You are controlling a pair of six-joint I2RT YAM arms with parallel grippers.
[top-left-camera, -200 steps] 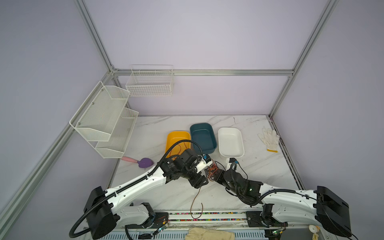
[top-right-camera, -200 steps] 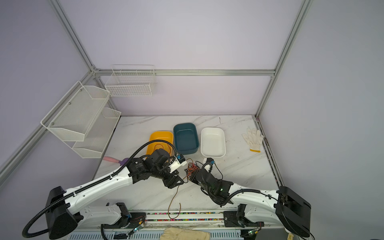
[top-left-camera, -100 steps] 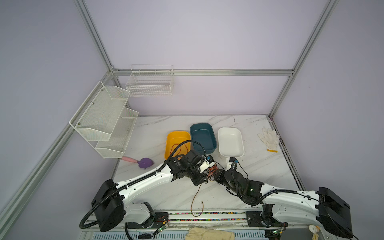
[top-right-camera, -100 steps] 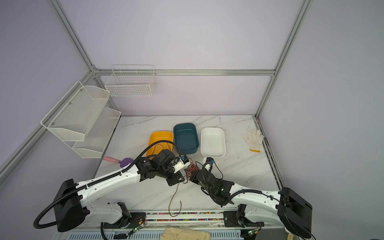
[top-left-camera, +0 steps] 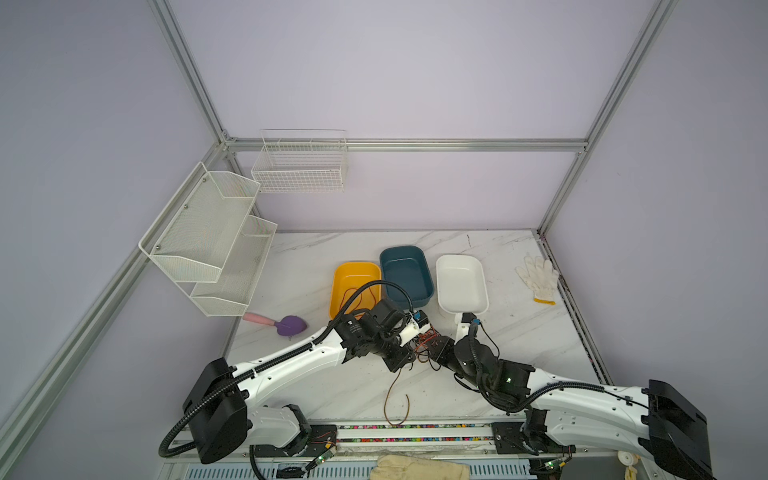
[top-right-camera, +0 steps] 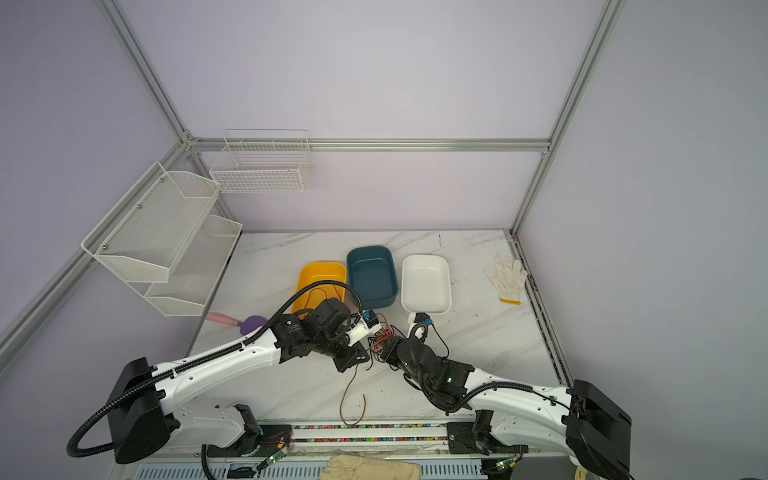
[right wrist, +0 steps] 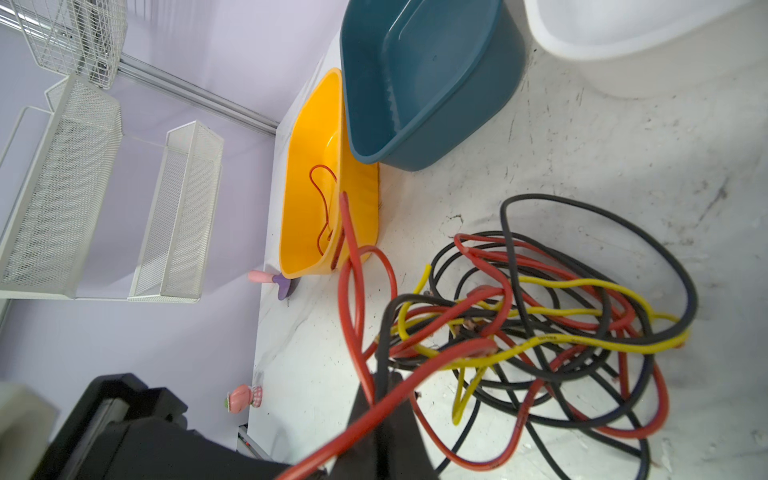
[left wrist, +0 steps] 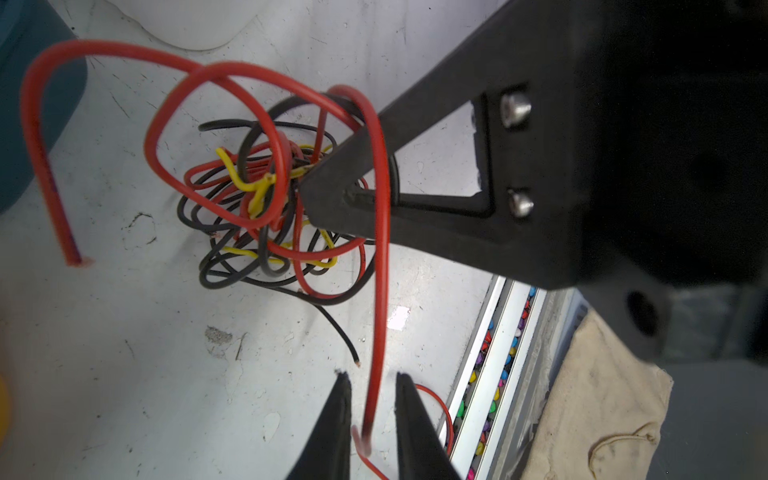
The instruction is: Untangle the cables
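Note:
The cables (top-left-camera: 424, 341) (top-right-camera: 380, 337) lie as a tangle of red, black and yellow wires (left wrist: 266, 208) (right wrist: 540, 324) on the marble table, in front of the trays. My right gripper (right wrist: 384, 376) (top-left-camera: 433, 347) is shut at the tangle's edge, with a black wire and a red one running into its closed tips. My left gripper (left wrist: 371, 376) (top-left-camera: 404, 363) hovers just left of the tangle. Its jaws stand narrowly apart around one long red cable (left wrist: 380, 249), with a gap on each side. That cable hangs down and loops on the table (top-left-camera: 390, 401). Another red cable (right wrist: 322, 199) lies in the yellow tray.
Yellow (top-left-camera: 337, 286), teal (top-left-camera: 428, 274) and white (top-left-camera: 482, 282) trays stand behind the tangle. A purple scoop (top-left-camera: 291, 325) lies to the left and a white glove (top-left-camera: 538, 276) to the far right. Mesh shelves (top-left-camera: 208, 232) hang on the left wall. A rail (top-left-camera: 415, 430) runs along the front edge.
My left gripper's jaws have narrowed around the long red cable, and the left arm has shifted slightly toward the tangle. The right arm has risen slightly.

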